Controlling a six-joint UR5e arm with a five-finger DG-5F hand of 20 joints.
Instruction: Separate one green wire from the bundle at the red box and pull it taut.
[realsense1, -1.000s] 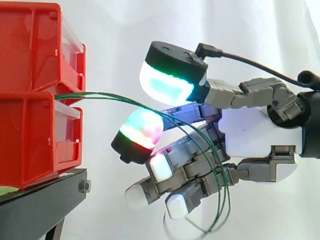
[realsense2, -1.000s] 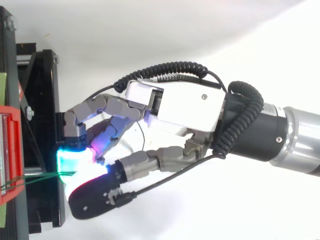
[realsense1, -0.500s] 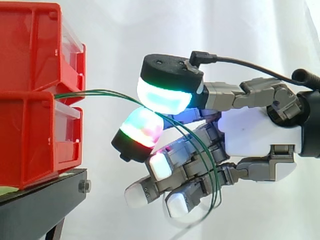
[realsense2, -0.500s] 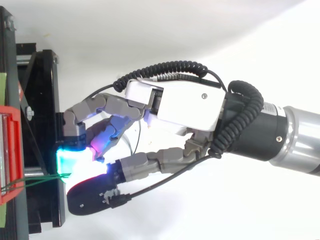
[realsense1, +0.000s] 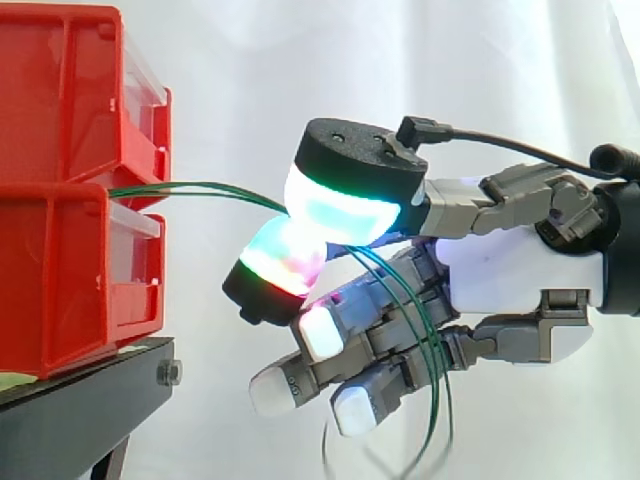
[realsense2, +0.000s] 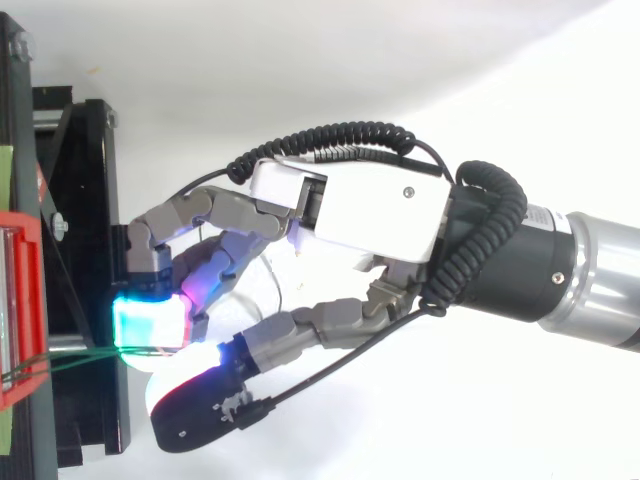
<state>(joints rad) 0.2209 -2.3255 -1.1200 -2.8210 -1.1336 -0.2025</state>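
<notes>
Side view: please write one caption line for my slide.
Hand pinches green wires from the red bins between two glowing fingertips.

The wires (realsense1: 200, 187) are green, bins (realsense1: 60, 240) red, stand (realsense1: 80, 410) black, curtain (realsense1: 400, 50) white.

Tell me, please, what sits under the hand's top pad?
The green wires run in under it, onto a lower pad; their pinched stretch is hidden between the pads.

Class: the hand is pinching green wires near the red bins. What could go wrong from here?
1. Two green wires run together from the red bins into the pinching pads of the hand, so both may get pulled, not one.
2. Their slack hangs across the lower fingers and could snag.
</notes>
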